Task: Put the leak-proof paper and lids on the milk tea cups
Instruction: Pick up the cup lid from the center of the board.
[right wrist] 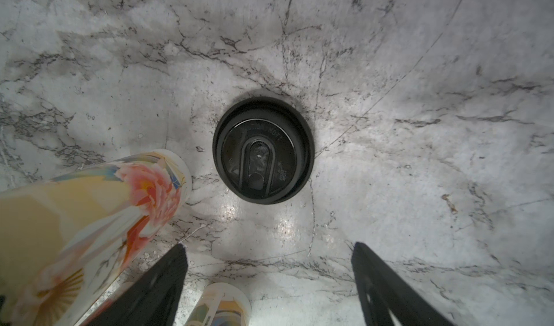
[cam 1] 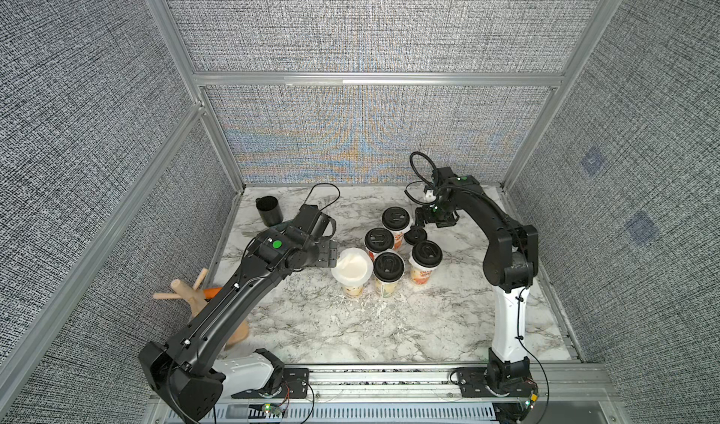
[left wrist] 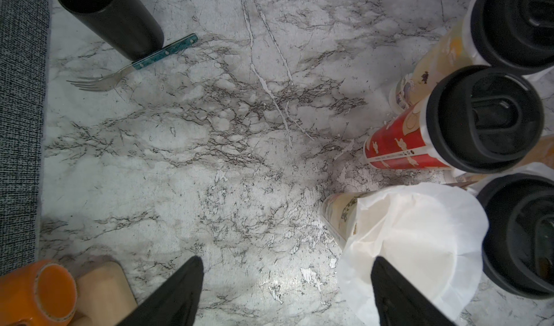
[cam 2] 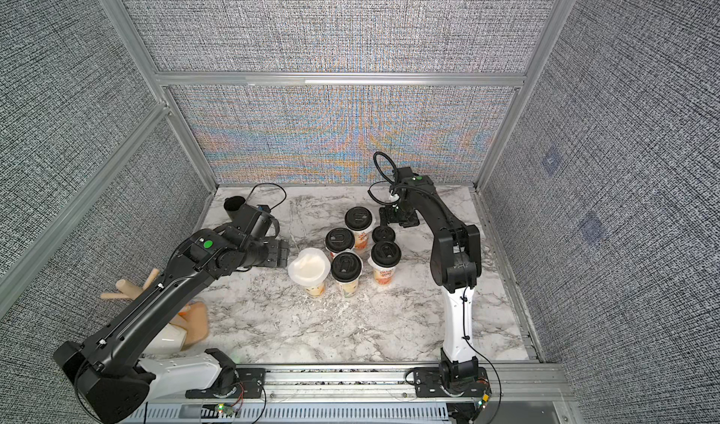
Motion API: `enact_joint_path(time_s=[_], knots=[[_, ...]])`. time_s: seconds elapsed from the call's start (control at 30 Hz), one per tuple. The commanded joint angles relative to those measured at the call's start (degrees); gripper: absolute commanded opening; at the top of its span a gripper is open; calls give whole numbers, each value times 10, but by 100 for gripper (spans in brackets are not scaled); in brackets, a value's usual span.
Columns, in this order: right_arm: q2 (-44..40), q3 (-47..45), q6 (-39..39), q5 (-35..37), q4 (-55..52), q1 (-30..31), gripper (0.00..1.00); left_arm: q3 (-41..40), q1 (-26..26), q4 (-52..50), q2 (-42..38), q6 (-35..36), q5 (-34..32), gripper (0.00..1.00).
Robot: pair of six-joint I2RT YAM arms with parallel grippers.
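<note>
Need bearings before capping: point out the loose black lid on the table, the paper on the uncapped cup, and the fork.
loose black lid (right wrist: 263, 150), right wrist view, centre of its top.
leak-proof paper (cam 1: 352, 267), in a top view, middle of the sheet.
fork (left wrist: 165, 51), left wrist view, teal handle.

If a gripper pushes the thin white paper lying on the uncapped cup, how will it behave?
The leak-proof paper is probably floppy: its edge is wavy and droops over the cup rim. It looks very light and lies loose, so a nudge would likely slide it off. The tall narrow cup may tip too.
</note>
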Motion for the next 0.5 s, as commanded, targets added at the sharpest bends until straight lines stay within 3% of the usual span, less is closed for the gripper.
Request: enact_joint_path(time_s=[0.0, 0.47], knots=[[14, 9, 6, -6, -3, 9, 89, -5, 4, 3, -5, 17, 10, 89], [74, 72, 48, 15, -16, 16, 91, -37, 11, 24, -13, 24, 28, 89]])
